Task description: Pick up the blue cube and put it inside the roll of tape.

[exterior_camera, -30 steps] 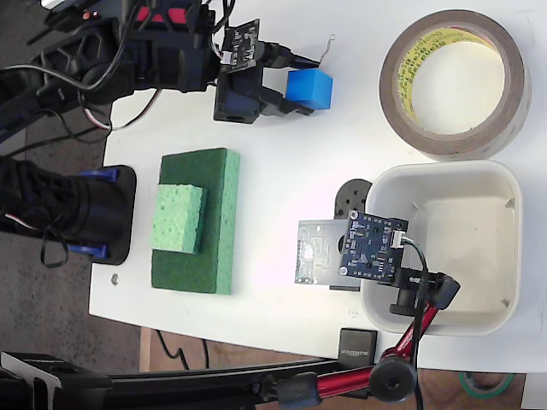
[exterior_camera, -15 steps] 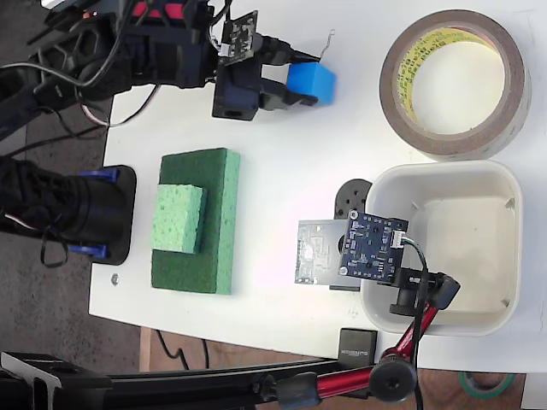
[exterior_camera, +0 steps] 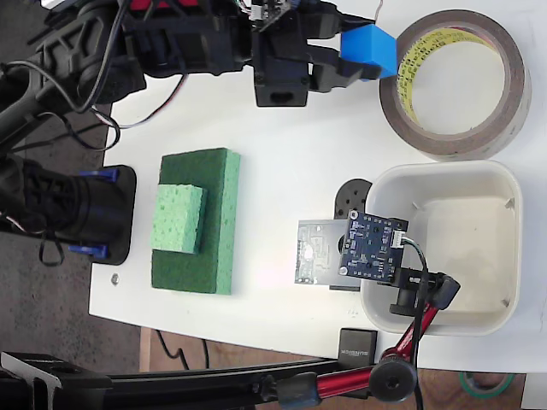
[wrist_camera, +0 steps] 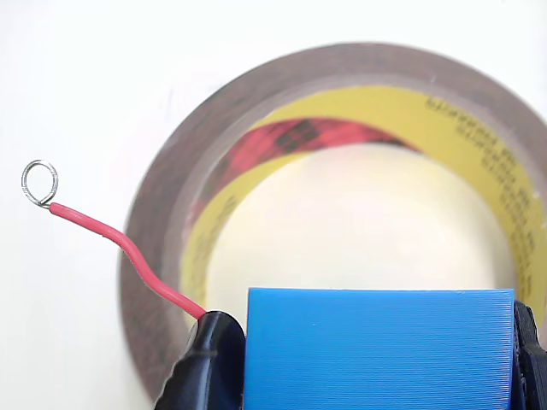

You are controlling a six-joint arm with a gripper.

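clamping the blue cube [exterior_camera: 371, 49] between its fingers, the gripper [exterior_camera: 359, 53] hangs at the left rim of the roll of tape [exterior_camera: 453, 83] in the fixed view, with the hole lying just further right.

White table [exterior_camera: 282, 154], dark floor [exterior_camera: 51, 325] beside
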